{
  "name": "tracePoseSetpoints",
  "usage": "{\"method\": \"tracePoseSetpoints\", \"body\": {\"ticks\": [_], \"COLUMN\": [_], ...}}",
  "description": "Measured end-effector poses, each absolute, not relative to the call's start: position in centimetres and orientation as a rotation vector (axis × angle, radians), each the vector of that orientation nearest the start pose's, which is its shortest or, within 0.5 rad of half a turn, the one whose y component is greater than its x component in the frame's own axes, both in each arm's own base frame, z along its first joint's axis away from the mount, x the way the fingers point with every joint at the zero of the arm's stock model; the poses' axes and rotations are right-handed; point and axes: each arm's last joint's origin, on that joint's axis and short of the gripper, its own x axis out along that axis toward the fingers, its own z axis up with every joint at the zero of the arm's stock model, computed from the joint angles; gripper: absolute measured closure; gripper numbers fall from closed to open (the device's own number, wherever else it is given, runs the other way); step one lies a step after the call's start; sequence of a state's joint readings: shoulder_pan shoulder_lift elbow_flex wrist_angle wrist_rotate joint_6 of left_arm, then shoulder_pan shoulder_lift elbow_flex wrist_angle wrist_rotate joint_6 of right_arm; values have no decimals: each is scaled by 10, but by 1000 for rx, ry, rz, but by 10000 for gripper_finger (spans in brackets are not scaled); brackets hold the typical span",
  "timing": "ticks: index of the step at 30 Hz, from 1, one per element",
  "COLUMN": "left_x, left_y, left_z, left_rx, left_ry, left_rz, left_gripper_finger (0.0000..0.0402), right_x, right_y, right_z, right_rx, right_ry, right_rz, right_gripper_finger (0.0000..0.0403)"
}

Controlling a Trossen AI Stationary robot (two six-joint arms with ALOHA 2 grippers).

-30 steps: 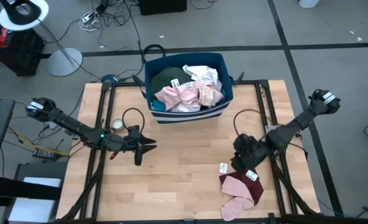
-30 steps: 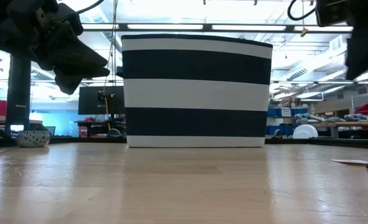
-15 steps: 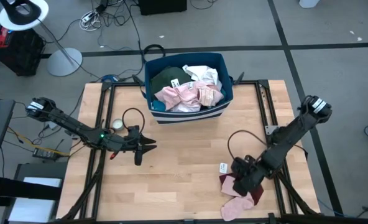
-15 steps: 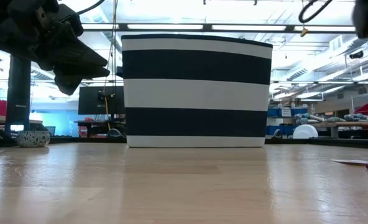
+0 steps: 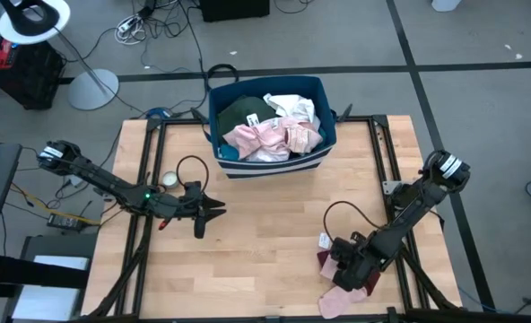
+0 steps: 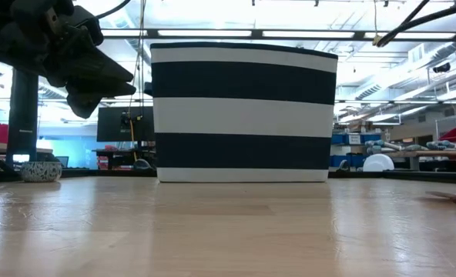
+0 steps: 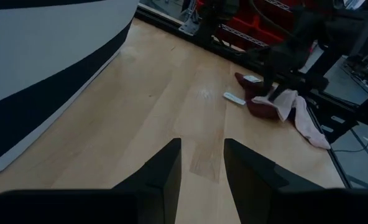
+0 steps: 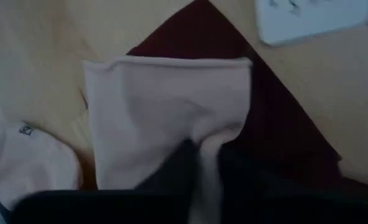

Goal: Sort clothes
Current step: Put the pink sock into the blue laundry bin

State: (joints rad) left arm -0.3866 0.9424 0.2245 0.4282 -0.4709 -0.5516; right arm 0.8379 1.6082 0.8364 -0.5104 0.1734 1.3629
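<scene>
Table (image 5: 265, 233): right tool (image 5: 348, 269) on pink piece (image 8: 165, 118); low view misses it.

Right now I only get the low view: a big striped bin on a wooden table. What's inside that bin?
Observer: From above, the bin holds clothes: pink pieces, a dark green top and a white item.
Operator: Is anything lying outside it?
Observer: Yes. A pink cloth lies over a maroon cloth near the table's front right corner.
Operator: Is an arm working on them?
Observer: The right gripper is down on that pile, and its wrist view shows it pinching a fold of the pink cloth.
</scene>
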Motion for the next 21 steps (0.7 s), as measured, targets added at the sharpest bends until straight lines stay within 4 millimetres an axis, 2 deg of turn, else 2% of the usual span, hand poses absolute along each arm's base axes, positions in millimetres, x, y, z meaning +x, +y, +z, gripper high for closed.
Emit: {"method": "tracePoseSetpoints", "body": {"ticks": [2, 3, 7, 15, 21], "left_x": [170, 170, 170, 170, 170], "left_y": [-55, -55, -55, -55, -55], "left_z": [174, 174, 174, 174, 174], "left_rx": [-431, -431, -431, -431, -431], "left_ry": [232, 232, 232, 233, 232], "left_rz": [154, 154, 154, 154, 154], "left_gripper_finger": [275, 275, 275, 275, 275], "right_x": [186, 185, 180, 173, 180], "right_y": [200, 199, 193, 176, 158], "right_z": [152, 156, 176, 248, 299], "right_rx": [548, 556, 553, 422, 372], "right_ry": [1247, 1243, 1237, 1158, 1064], "right_rz": [-254, -243, -267, -360, -379], "right_gripper_finger": [381, 388, 391, 398, 399]}}
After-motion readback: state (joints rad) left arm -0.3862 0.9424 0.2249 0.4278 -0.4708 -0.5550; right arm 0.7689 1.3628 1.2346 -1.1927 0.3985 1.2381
